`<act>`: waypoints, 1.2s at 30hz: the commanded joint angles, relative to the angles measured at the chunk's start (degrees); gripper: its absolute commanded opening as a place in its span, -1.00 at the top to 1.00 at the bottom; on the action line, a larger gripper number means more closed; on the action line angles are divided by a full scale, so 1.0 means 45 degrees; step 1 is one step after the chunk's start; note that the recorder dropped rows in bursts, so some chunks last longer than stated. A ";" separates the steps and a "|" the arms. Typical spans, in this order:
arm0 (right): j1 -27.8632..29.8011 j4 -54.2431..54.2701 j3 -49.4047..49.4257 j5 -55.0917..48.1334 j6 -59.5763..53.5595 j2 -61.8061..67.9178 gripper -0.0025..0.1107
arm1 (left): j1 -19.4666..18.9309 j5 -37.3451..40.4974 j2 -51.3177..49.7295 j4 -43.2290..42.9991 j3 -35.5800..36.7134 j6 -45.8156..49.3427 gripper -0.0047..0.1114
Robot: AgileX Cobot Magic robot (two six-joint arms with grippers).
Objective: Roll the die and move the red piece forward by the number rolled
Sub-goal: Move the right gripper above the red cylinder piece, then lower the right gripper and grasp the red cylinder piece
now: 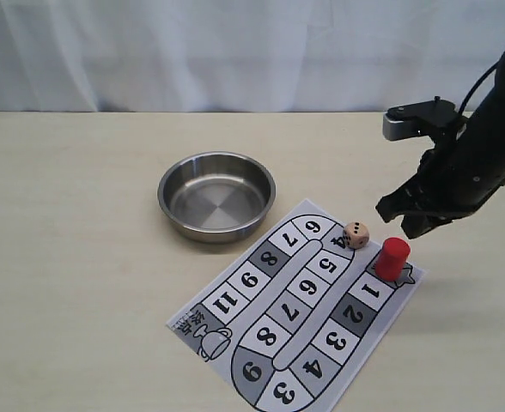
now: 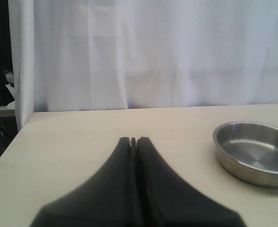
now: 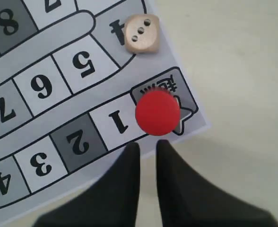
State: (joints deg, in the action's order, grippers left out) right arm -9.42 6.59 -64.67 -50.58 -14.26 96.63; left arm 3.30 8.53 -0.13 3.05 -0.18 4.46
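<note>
The die [image 1: 355, 234] lies on the paper game board [image 1: 261, 339] by square 4, and the right wrist view shows three pips on its top face [image 3: 140, 34]. On the start square next to square 1 stands the red piece [image 1: 392, 257] [image 3: 157, 112], upright. My right gripper [image 1: 396, 219] [image 3: 148, 145] hovers just above and beside the red piece, apart from it, its fingers a narrow gap apart with nothing between them. My left gripper [image 2: 134, 140] is shut and empty over bare table, and the exterior view does not show it.
An empty steel bowl [image 1: 216, 196] [image 2: 255, 152] sits on the table just beyond the board's far corner. The board's numbered squares run in a snaking track. A white curtain hangs behind the table's far edge.
</note>
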 commanded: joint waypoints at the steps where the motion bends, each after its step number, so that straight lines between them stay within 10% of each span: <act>1: 0.0020 -0.0029 0.0880 0.2045 0.0003 -0.0094 0.14 | 0.0021 -0.0076 0.0029 0.0022 0.0040 -0.0064 0.92; 5: -0.0009 0.0060 0.1290 0.3299 0.0003 0.0027 -0.40 | 0.0021 -0.0076 0.0029 0.0022 0.0040 -0.0064 0.92; 36: -0.0009 0.0339 0.1290 0.4556 -0.0002 0.2198 -0.29 | 0.0021 -0.0076 0.0029 0.0022 0.0040 -0.0064 0.92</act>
State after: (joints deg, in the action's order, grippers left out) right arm -9.42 7.81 -59.09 -30.72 -14.26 106.38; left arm 3.30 8.53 -0.13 3.05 -0.18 4.46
